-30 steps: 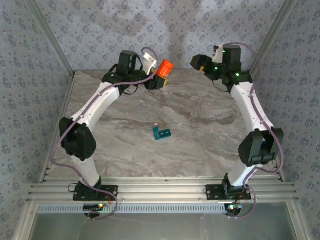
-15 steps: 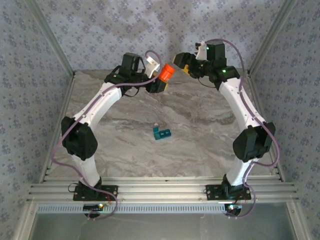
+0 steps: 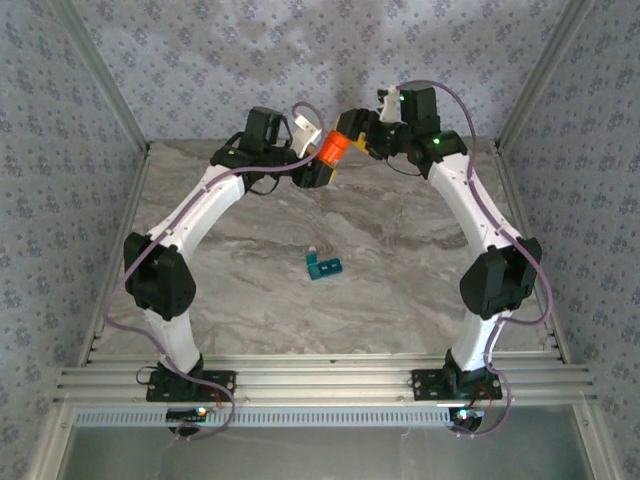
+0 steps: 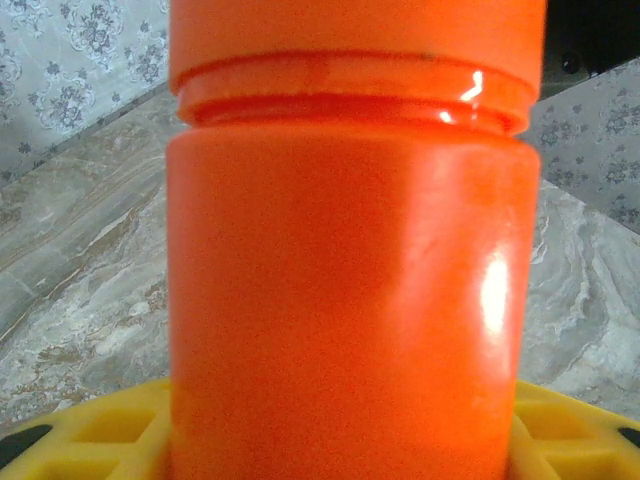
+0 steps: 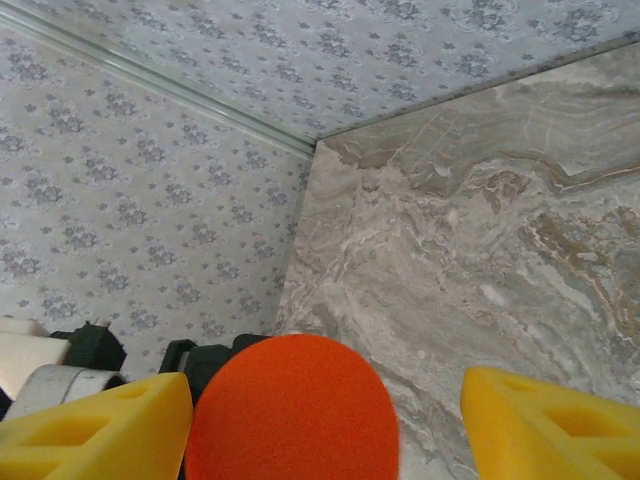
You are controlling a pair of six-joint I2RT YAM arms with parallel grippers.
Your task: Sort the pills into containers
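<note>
**Top view:** At upper middle of the frame, the left fingers (image 3: pixel 322 173) pinch an orange bottle (image 3: pixel 333 147) over the far part of the marble desk (image 3: pixel 400 240). The bottle is tilted, its cap end pointing up and to the right. The right fingers (image 3: pixel 350 126) meet that end from the right. The teal containers (image 3: pixel 324 267), a short strip of joined compartments, lie on the desk just below the centre of the frame. They sit between the two arms and well apart from both sets of fingers. Whether their lids are up or down is too small to tell.

**Left wrist view:** The orange bottle (image 4: pixel 350 300) runs down the middle of the frame from top to bottom, with a ridge below its cap near the top. The yellow left fingers (image 4: pixel 90 440) press against its sides at the lower left and lower right corners. Desk and patterned wall (image 4: pixel 60 50) show behind.

**Right wrist view:** The bottle's round orange cap (image 5: pixel 292 410) sits at bottom centre between the spread right fingers (image 5: pixel 100 430). The lower-left one is just beside the cap. The lower-right one stands off, with bare desk showing in the gap.
</note>
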